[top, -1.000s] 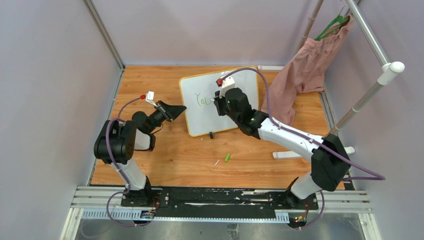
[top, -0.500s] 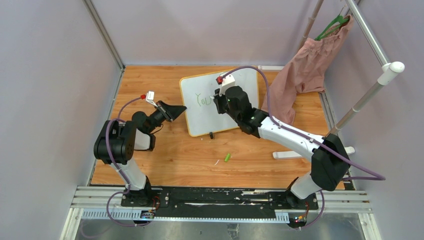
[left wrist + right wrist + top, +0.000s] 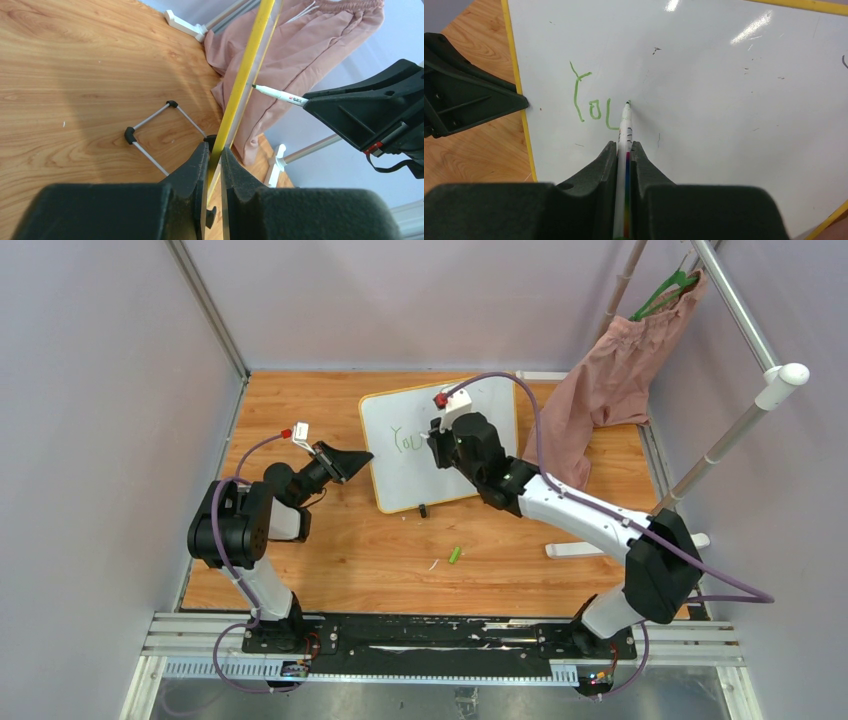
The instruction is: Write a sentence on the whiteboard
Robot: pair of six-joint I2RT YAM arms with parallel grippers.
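**A:** Where's the whiteboard [image 3: 405, 485]?

**B:** On the wooden desk [image 3: 350, 550], toward the far side between the two arms, standing tilted.

**A:** And the left tool [image 3: 214, 145]?

**B:** It is pinched shut on the board's yellow rim at the left edge. In the left wrist view the rim runs straight up between the fingers.

**A:** The right tool [image 3: 624, 145]?

**B:** Closed tight on a white marker [image 3: 625, 127] that sticks out ahead of the fingers, with its green tip touching the board.

**A:** What of the sentence [image 3: 591, 105]?

**B:** Green letters near the board's left edge: a "Y", an "o" and a hooked stroke. The tip sits just right of that stroke, level with its top.

**A:** Anything else around?

**B:** A pink garment [image 3: 610, 380] hangs from a rack at the far right. A small green piece [image 3: 455, 555] lies on the desk nearer the arm bases, apart from the board.
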